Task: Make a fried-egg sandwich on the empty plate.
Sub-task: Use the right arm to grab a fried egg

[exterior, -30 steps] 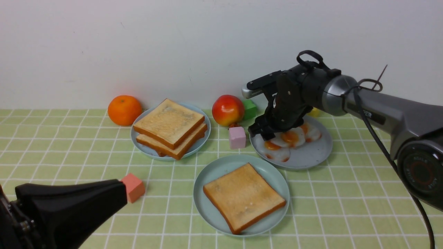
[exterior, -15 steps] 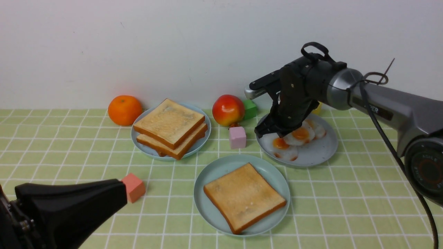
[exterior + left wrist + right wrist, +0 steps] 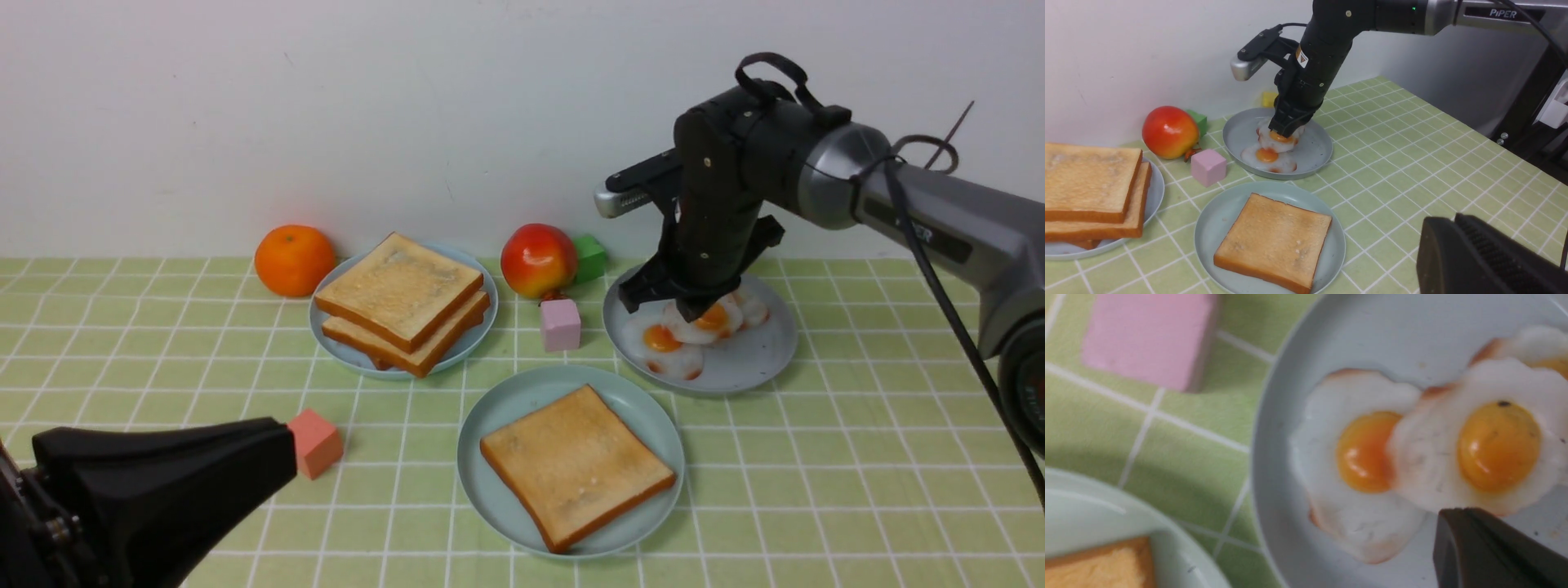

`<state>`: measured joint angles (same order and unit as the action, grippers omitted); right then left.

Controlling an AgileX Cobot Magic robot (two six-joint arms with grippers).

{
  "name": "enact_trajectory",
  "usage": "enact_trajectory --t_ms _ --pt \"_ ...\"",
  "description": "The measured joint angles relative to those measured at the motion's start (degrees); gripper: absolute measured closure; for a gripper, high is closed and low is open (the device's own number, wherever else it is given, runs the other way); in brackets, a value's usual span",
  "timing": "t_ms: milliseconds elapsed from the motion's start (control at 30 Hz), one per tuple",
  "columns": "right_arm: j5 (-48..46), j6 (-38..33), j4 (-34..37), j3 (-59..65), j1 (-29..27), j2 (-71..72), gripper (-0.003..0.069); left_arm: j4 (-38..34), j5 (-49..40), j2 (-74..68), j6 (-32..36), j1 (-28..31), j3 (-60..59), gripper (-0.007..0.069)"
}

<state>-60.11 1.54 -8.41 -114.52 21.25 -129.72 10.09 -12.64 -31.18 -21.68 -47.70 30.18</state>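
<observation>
The teal plate (image 3: 490, 425), near centre, carries one toast slice (image 3: 575, 465), so the sandwich is only a base. The egg step is in hand. On the grey-blue plate (image 3: 751, 363), far right of it, the right gripper (image 3: 690, 309) has its jaws pinched tight over the fried eggs (image 3: 709, 320), and I cannot tell whether they hold the rim of the top one. Once it has the top egg gripped, it must lift it clear of the egg beneath (image 3: 663, 339) and carry it onto the toast. The left gripper (image 3: 277, 461) sits near left, and its jaws are shut.
</observation>
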Motion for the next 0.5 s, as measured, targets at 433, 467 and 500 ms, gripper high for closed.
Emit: enact_trajectory --t_ms 433,467,500 --pt "4.34 7.37 16.29 0.0 -10.84 -0.99 0.0289 0.17 0.0 0.0 0.0 0.0 0.0 0.0585" --pt "5.29 7.45 16.67 0.0 -11.1 -1.22 0.0265 0.17 0.0 0.0 0.0 0.0 0.0 0.0585" --pt "6.38 7.75 17.04 0.0 -11.28 -1.51 0.0226 0.17 0.0 0.0 0.0 0.0 0.0 0.0585"
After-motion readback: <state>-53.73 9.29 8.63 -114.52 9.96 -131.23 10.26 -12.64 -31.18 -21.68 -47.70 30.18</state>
